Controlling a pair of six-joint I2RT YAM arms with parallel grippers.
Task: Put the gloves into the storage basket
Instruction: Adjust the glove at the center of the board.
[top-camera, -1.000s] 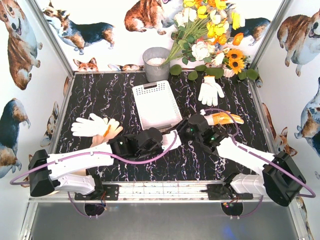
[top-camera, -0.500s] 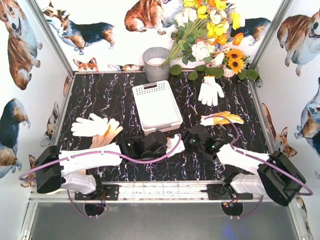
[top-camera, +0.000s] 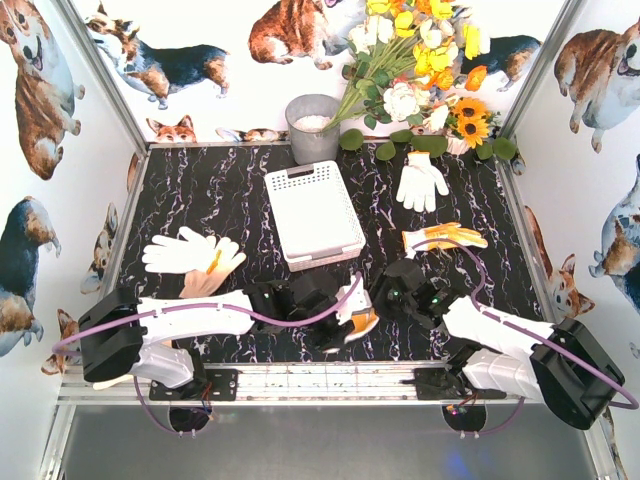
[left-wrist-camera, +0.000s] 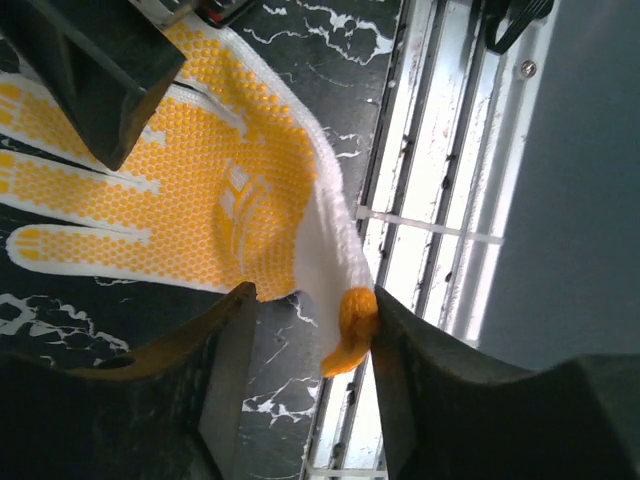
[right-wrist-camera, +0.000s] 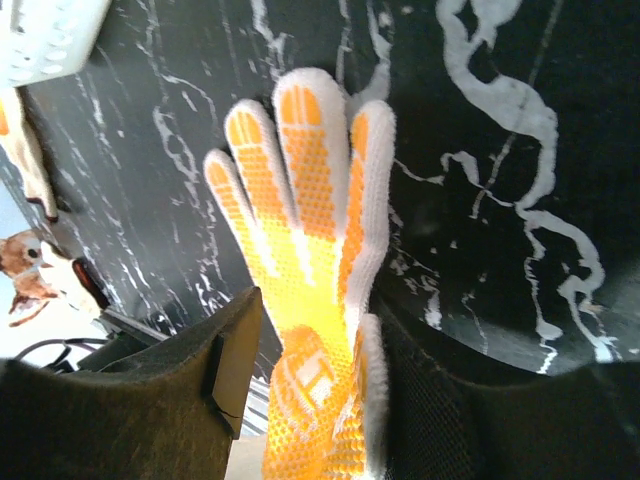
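Observation:
A white glove with a yellow-dotted palm (top-camera: 353, 303) lies near the table's front edge, between both grippers. My right gripper (top-camera: 386, 297) is open around its palm (right-wrist-camera: 310, 200). The glove bunches between the jaws and rises toward the camera, its fingers pointing away. My left gripper (left-wrist-camera: 315, 330) is open. The glove's orange cuff (left-wrist-camera: 352, 325) hangs between its jaws and touches only one finger. The white storage basket (top-camera: 300, 178) stands mid-table, with no glove in it. More gloves lie at the left (top-camera: 185, 250), the back right (top-camera: 420, 180) and the right (top-camera: 445, 238).
A round grey bucket (top-camera: 312, 125) and a bunch of flowers (top-camera: 420, 70) stand at the back. The metal front rail (left-wrist-camera: 440, 200) runs close beside the cuff. Printed walls enclose the table on three sides.
Both grippers and the glove have moved from just below the basket toward the near edge. The glove's yellow-dotted palm now shows in the top view.

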